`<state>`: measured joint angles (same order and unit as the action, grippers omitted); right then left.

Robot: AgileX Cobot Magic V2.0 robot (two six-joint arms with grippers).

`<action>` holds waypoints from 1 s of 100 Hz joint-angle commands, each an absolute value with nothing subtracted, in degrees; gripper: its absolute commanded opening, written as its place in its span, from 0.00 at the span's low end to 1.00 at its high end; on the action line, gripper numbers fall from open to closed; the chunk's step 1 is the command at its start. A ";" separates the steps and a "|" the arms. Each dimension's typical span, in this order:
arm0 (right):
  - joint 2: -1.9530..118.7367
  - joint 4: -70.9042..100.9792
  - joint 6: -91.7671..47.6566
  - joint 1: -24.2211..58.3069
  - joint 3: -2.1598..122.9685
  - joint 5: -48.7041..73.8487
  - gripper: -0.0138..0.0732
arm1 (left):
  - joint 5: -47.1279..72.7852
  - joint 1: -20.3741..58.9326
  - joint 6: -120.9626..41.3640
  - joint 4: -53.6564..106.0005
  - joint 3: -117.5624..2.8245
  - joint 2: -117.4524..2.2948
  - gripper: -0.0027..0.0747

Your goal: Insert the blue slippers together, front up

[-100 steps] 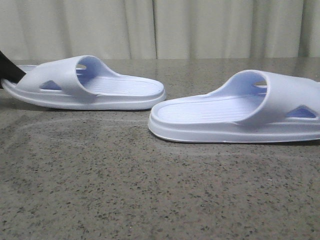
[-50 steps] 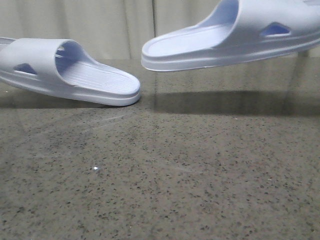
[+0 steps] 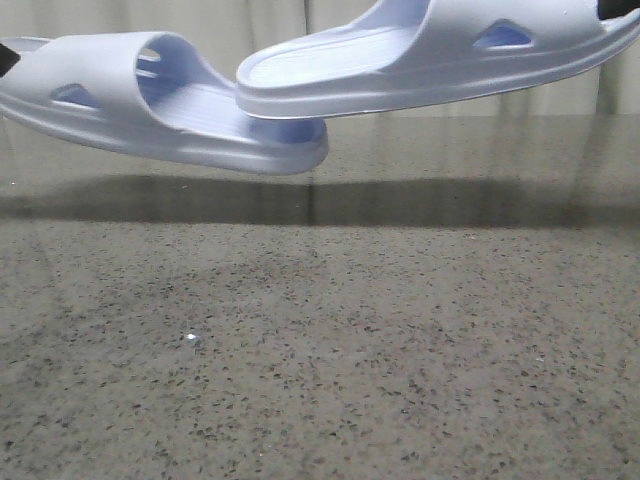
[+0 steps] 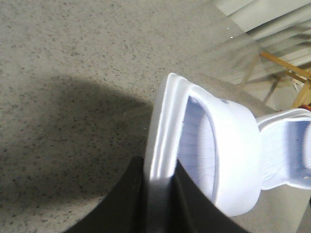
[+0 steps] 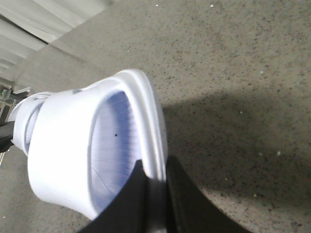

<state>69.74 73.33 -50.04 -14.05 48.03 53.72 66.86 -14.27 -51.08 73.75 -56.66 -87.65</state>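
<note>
Front view: table (image 3: pixel 330 350) is lying below 2 airborne slippers, right slipper (image 3: pixel 430 55) w/ toe overlapping left slipper (image 3: pixel 150 100). Left claw (image 4: pixel 158 194) and right claw (image 5: pixel 154 199) are each pinching a heel rim. Am judging toes need lining up w/ strap openings before pushing together.

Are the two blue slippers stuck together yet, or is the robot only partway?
Partway. Done: both are lifted off the table. In hand: left gripper pinches the left slipper, right gripper the right slipper, toes overlapping. Left: sliding one inside the other.
</note>
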 commanded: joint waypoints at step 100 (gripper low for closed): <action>90.37 92.77 -64.37 -1.45 54.35 58.12 0.04 | 72.59 -4.07 -51.25 84.55 -58.27 -85.32 0.05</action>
